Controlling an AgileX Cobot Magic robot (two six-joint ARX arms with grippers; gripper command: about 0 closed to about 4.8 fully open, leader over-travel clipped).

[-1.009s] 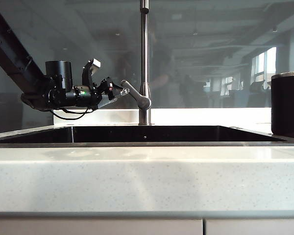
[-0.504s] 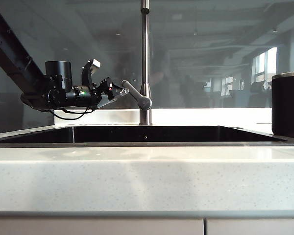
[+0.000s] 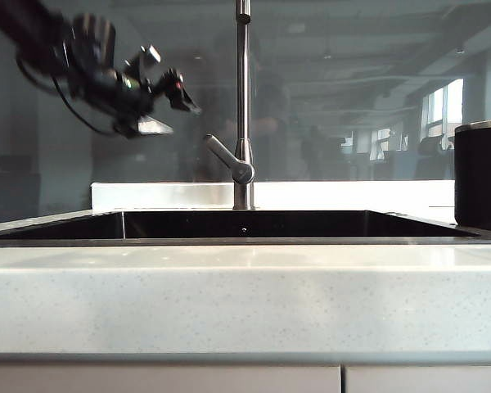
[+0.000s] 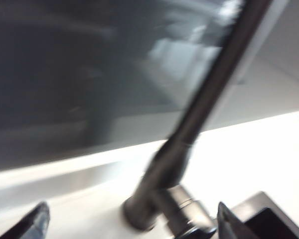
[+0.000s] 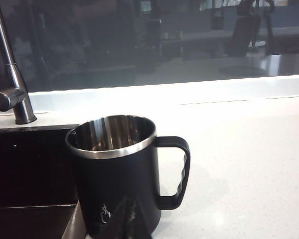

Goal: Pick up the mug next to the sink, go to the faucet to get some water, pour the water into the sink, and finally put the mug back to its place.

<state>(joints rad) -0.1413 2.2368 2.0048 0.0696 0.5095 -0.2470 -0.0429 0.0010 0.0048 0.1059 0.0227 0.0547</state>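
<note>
My left tool [image 3: 159, 102] hangs up high on the left, above the wide dark sink [image 3: 245, 225] with its thin metal rim. Its two fingers are spread wide and there is nothing between them. It is well apart from the tall thin steel faucet [image 3: 242, 98], and the slanted lever [image 3: 225, 155] near the faucet's base is below it and untouched. In the left wrist view the faucet pipe [image 4: 209, 94] looks blurry, with one dark finger [image 4: 27, 226] showing at each side.

The matte black mug with the silver steel rim [image 5: 117, 174] stands upright on the white speckled stone table [image 5: 249, 159], on the right, just beside the sink's edge. Its loop handle [image 5: 177, 172] points away from the sink. I think it stands there because that is its home spot, so either the job has not begun or it is all done. From the side I see only part of the mug [image 3: 481, 176] at the far right.

My right tool [image 5: 132, 219] sits low, near the mug on the side closest to me. Its fingers are pressed together and hold nothing.

The table looks smooth, shiny and dry. Behind the sink is a big dark glass wall, and I can see a dim office with windows in it.
</note>
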